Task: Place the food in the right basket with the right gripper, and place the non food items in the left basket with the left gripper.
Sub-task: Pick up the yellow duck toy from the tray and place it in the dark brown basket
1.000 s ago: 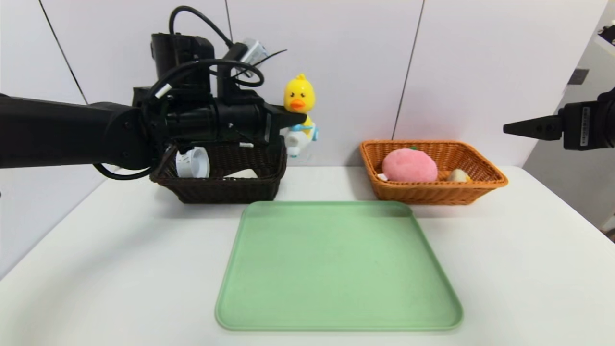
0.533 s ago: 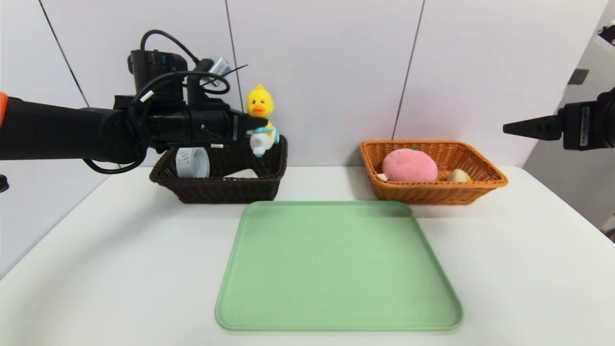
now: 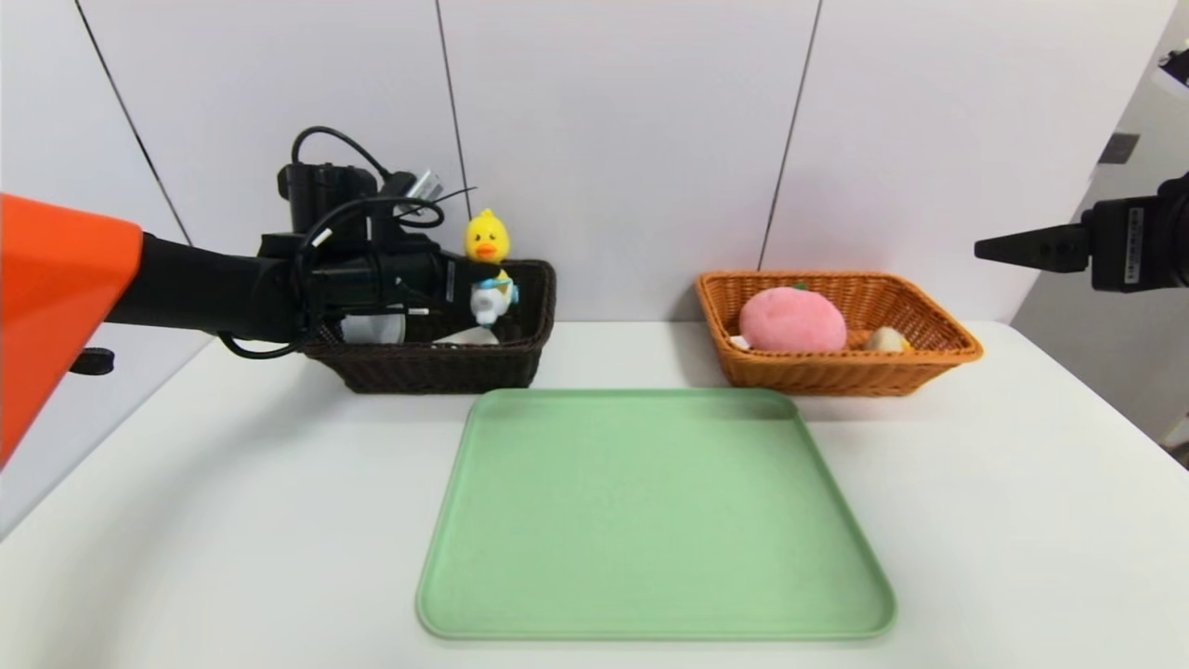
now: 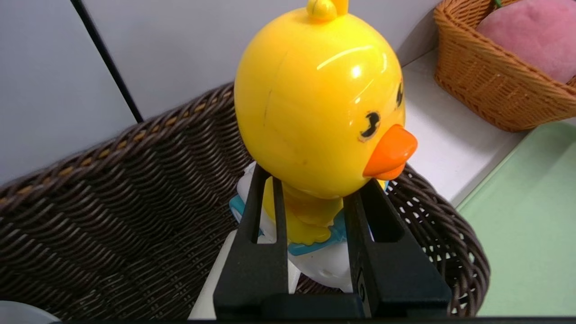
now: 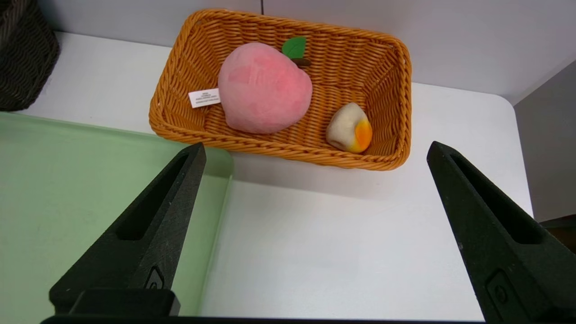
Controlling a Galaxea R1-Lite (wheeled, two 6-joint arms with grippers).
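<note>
Duck toy [image 3: 488,269] sat clamped at neck in left gripper [image 4: 315,211], over right end of dark basket [image 3: 437,358], near rim. Risk: release too close to rim, top-heavy toy tipping out onto table. Right gripper [image 5: 315,157] spread, parked high at right.

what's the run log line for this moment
left end effector: shut on duck toy, over dark basket | right end effector: open, parked | tray: bare

place: lab | cues: bare white table [image 3: 1022,520], panelled wall [image 3: 632,121]
</note>
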